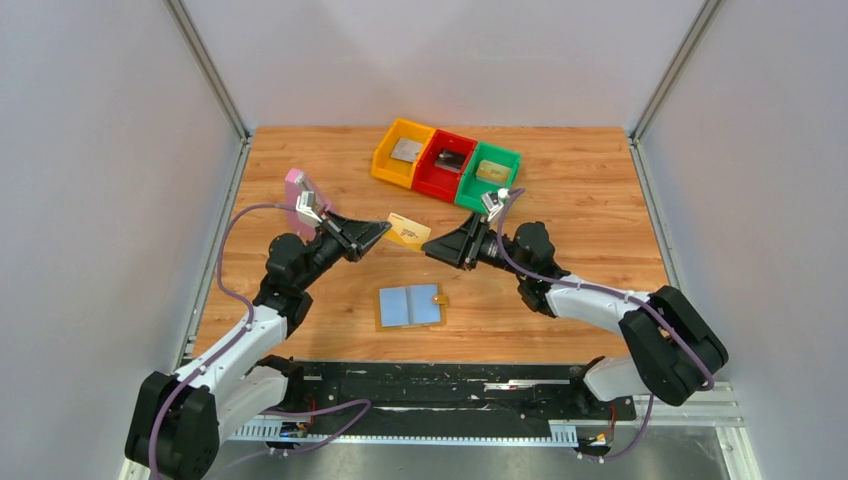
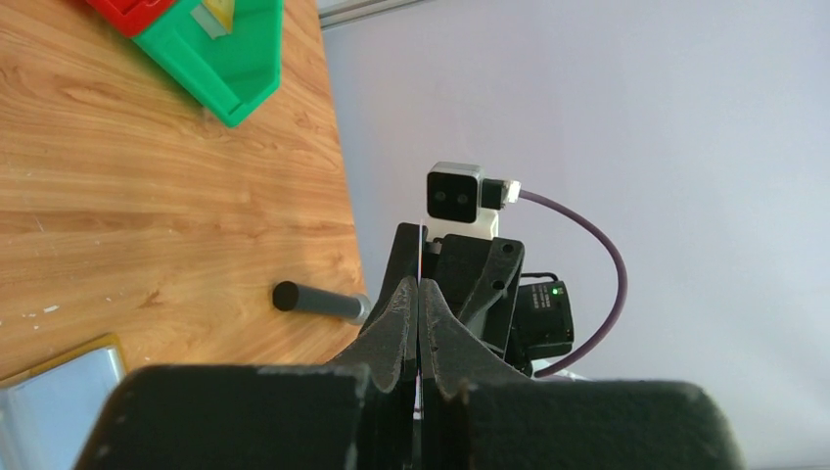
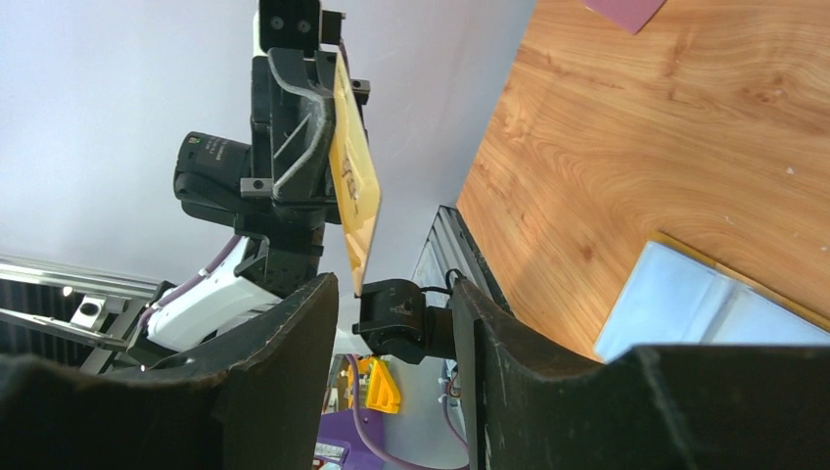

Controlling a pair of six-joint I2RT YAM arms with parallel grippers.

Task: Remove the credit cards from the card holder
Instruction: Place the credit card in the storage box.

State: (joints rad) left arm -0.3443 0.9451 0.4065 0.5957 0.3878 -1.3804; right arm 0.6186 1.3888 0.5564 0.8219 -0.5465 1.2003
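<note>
The card holder (image 1: 410, 306) lies open on the table, light blue side up, with a tan rim and a small tab on its right edge. It also shows in the right wrist view (image 3: 705, 304) and at the corner of the left wrist view (image 2: 49, 392). My left gripper (image 1: 375, 236) is shut on a golden credit card (image 1: 408, 232) and holds it above the table. The card is edge-on between its jaws (image 2: 419, 284). My right gripper (image 1: 432, 250) is open and empty, facing the card (image 3: 354, 186). The card's near corner is at the mouth of its jaws (image 3: 391, 284).
Yellow (image 1: 403, 150), red (image 1: 447, 162) and green (image 1: 490, 173) bins stand in a row at the back, each with a card inside. A pink block (image 1: 298, 192) stands behind the left arm. A black rod (image 2: 318, 299) in the left wrist view is part of the right arm.
</note>
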